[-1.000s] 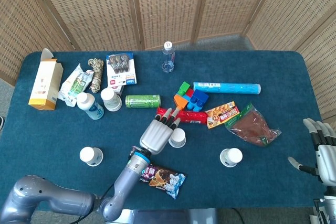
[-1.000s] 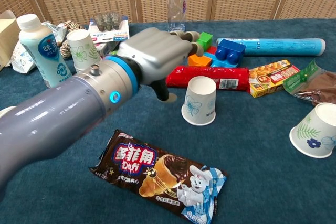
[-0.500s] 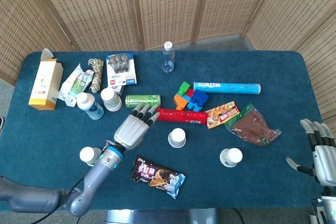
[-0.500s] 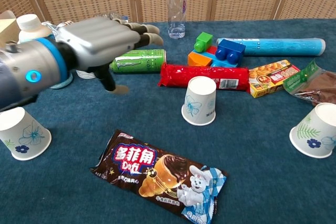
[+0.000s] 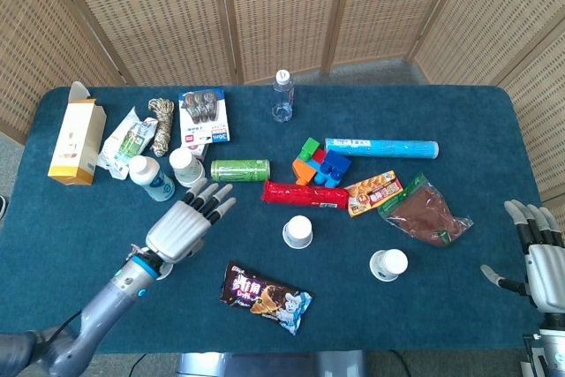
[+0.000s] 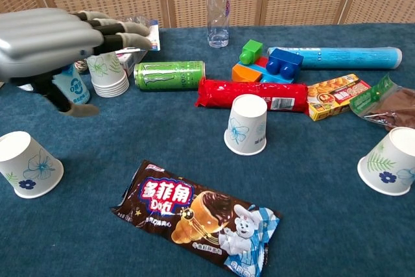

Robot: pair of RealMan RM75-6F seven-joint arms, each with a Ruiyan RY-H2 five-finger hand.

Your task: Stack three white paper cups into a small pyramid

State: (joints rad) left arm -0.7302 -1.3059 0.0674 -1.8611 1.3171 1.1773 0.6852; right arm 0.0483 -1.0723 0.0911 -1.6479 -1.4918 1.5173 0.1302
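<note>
Three white paper cups stand upside down on the blue table point(image 5: 459, 121). The middle cup point(image 5: 297, 231) point(image 6: 246, 124) is near the centre. The right cup point(image 5: 389, 264) point(image 6: 388, 161) sits further right. The left cup point(image 6: 27, 163) shows in the chest view; in the head view my left wrist covers it. My left hand point(image 5: 181, 225) point(image 6: 52, 43) hovers open, palm down, fingers spread, above and just right of the left cup, holding nothing. My right hand point(image 5: 540, 249) hovers open over the table's right front corner.
A stack of white cups point(image 5: 185, 165) point(image 6: 107, 72) stands beside a milk bottle point(image 5: 150, 177). A green can point(image 6: 168, 74), a red packet point(image 6: 253, 94), toy blocks point(image 5: 320, 163), a blue tube point(image 5: 381, 147), snack bags point(image 5: 426, 211) and a water bottle point(image 5: 282, 94) lie behind. A chocolate wrapper point(image 6: 198, 218) lies in front.
My left hand has swept left, away from the middle cup, and now hovers by the left cup. The right hand has barely moved. No cup has shifted.
</note>
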